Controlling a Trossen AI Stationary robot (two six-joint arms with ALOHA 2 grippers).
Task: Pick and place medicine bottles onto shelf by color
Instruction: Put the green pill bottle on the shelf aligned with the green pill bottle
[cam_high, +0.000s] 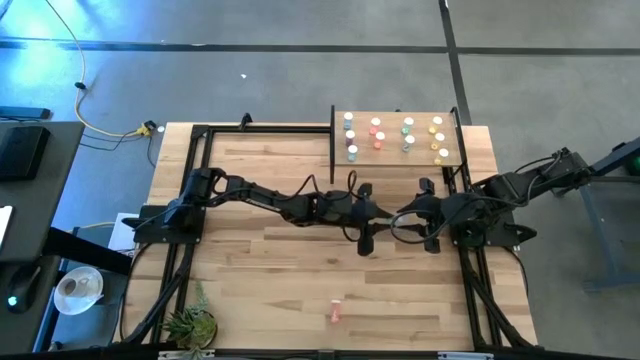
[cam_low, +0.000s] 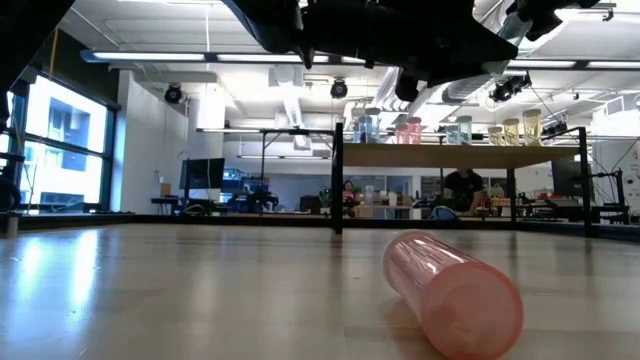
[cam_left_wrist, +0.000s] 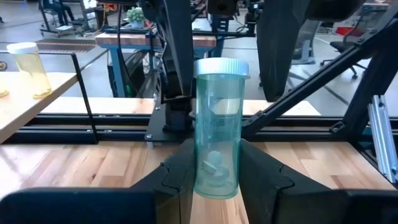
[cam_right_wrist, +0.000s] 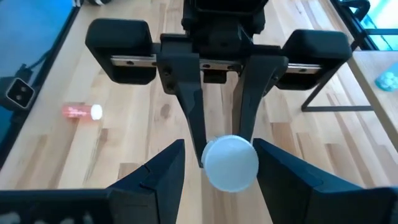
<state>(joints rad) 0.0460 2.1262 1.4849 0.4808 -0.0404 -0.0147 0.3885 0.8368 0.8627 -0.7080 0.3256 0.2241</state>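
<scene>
Translucent green bottle, white ribbed cap, stands clamped in left gripper; right gripper gapes empty.

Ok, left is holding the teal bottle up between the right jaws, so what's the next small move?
Probably close the right gripper on the teal bottle: its open jaws straddle the white cap, while the left gripper grips the body.

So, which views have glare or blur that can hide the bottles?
Low view: the lying pink bottle is close and soft, and ceiling lights and a window glare behind. Left wrist view: the green bottle is sharp. High view: a blue glow at the left edge, and the shelf bottles look tiny.
</scene>
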